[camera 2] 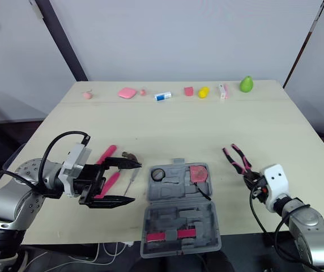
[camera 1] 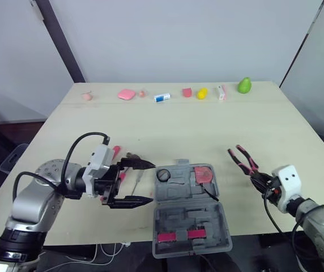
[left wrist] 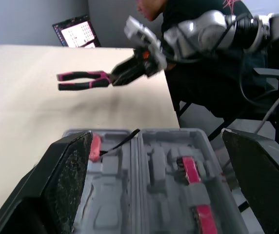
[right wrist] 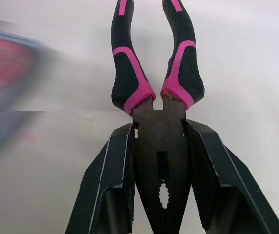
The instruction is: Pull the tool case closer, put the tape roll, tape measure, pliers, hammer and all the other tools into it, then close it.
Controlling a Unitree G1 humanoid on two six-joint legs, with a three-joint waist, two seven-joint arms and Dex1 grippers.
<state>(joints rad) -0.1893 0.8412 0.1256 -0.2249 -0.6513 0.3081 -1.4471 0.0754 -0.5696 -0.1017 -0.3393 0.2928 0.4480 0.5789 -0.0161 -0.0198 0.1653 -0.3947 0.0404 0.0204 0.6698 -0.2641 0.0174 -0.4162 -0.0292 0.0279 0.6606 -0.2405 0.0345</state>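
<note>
Tool case, grey and lying open, sits at the near edge of the counter. A dark round item and a red item lie in its far half; what they are is hard to make out. The left gripper hangs just left of the case with its jaws spread wide and empty, partly hiding a hammer and other pink-handled tools beneath. The right gripper, right of the case, has its jaws pinching the pliers by the metal head, the tip hidden between them and the handles pointing far-left.
</note>
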